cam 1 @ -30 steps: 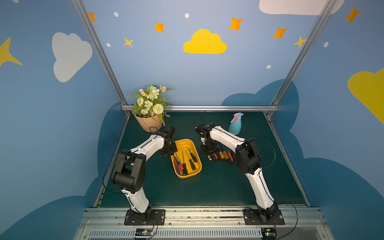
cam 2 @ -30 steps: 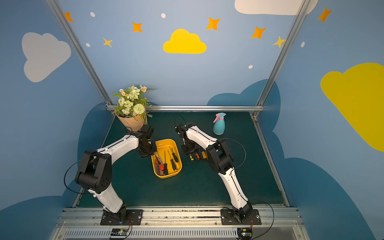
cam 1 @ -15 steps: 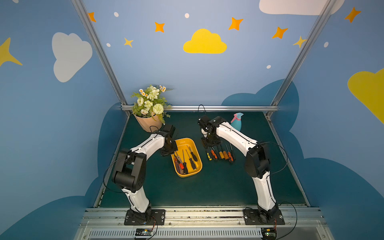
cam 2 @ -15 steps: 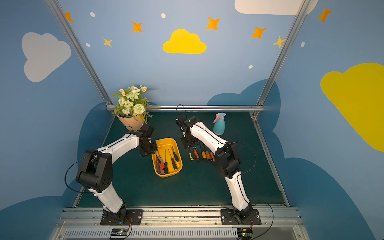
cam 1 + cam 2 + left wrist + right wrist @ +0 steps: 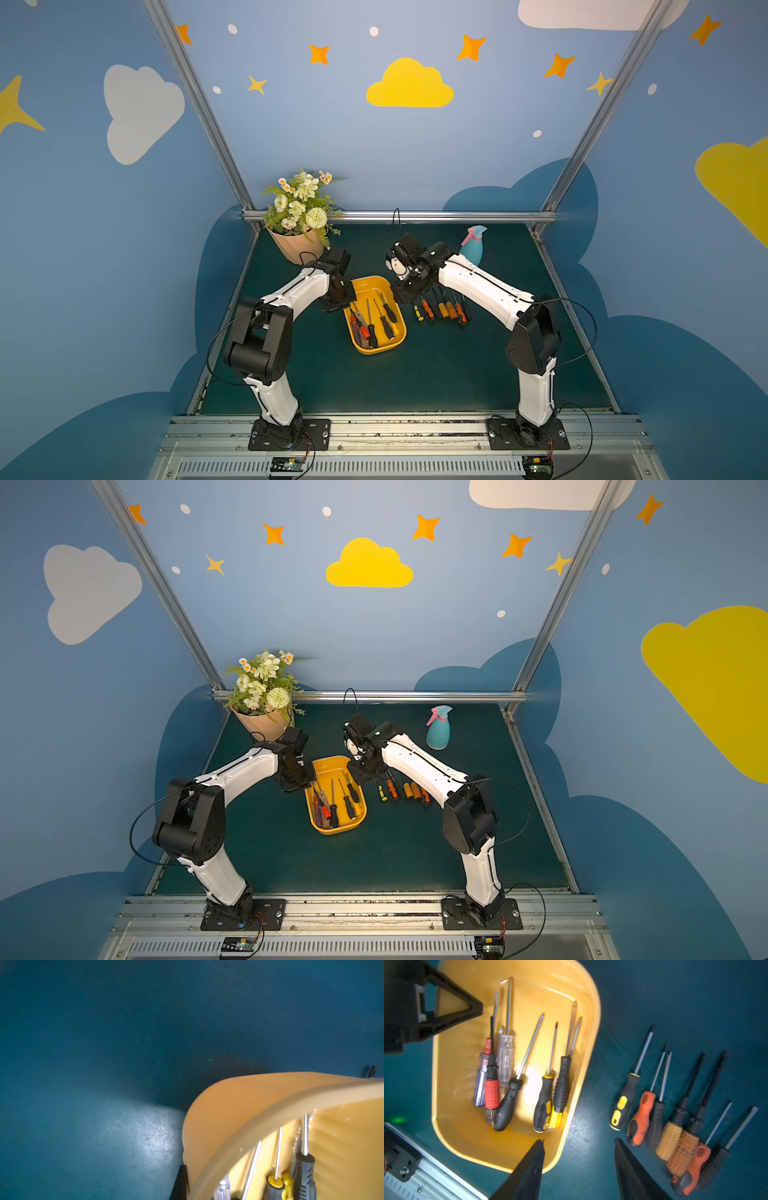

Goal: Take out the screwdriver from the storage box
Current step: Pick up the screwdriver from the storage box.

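Observation:
The yellow storage box (image 5: 365,284) (image 5: 332,764) (image 5: 452,1130) lies mid-table with several screwdrivers (image 5: 372,322) (image 5: 506,1103) in it, shafts pointing to the back. My left gripper (image 5: 343,297) (image 5: 301,779) is shut on the box's left wall (image 5: 218,1118). One black finger (image 5: 180,1180) presses the outside of it; the other is hidden inside. My right gripper (image 5: 405,291) (image 5: 579,1140) hangs open and empty above the strip of mat between the box's right rim and a row of screwdrivers (image 5: 440,309) (image 5: 675,1118).
A peach flowerpot with flowers (image 5: 297,249) stands at the back left, close behind my left wrist. A blue spray bottle (image 5: 471,249) stands at the back right. A metal rail (image 5: 395,428) runs along the table's front edge.
My right arm has lifted off the row of screwdrivers on the mat, its elbow drawing back. The left arm has stayed on the box.

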You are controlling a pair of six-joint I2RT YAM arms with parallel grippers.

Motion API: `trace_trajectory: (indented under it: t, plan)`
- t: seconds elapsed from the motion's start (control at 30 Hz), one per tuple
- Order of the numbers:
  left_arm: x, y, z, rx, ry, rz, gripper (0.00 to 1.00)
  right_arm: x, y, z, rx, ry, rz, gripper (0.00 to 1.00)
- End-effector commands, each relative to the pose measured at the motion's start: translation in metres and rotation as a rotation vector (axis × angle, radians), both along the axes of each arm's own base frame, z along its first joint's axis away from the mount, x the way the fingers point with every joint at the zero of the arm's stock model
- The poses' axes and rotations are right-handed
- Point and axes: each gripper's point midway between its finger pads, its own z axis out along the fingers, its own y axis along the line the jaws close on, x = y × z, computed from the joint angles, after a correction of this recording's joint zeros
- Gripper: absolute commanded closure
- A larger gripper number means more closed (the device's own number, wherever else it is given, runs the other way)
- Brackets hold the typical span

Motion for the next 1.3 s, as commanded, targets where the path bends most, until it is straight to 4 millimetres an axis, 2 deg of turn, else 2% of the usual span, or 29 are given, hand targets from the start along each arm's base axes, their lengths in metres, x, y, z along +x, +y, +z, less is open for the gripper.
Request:
trace_trajectory:
  t: [0.0,0.33,0.7,1.07,1.27]
  plan:
    - [0.009,-0.012,0.012,-0.065,-0.030,-0.004,0.98,-0.009,0.016,0.012,0.057,-0.025,0.058,0.44]
    - [0.008,-0.012,0.017,-0.064,-0.045,0.002,0.98,-0.052,0.029,-0.028,-0.007,0.098,0.120,0.51]
    - [0.002,-0.008,0.022,-0.050,-0.062,-0.010,0.97,-0.072,0.038,-0.072,-0.073,0.263,0.089,0.56]
    - [0.005,-0.010,0.014,-0.048,-0.047,-0.016,0.98,-0.076,0.035,-0.100,-0.167,0.325,0.090,0.57]
    - [0.006,-0.009,0.013,-0.043,-0.045,-0.019,0.97,-0.064,0.024,-0.106,-0.252,0.272,0.050,0.56]
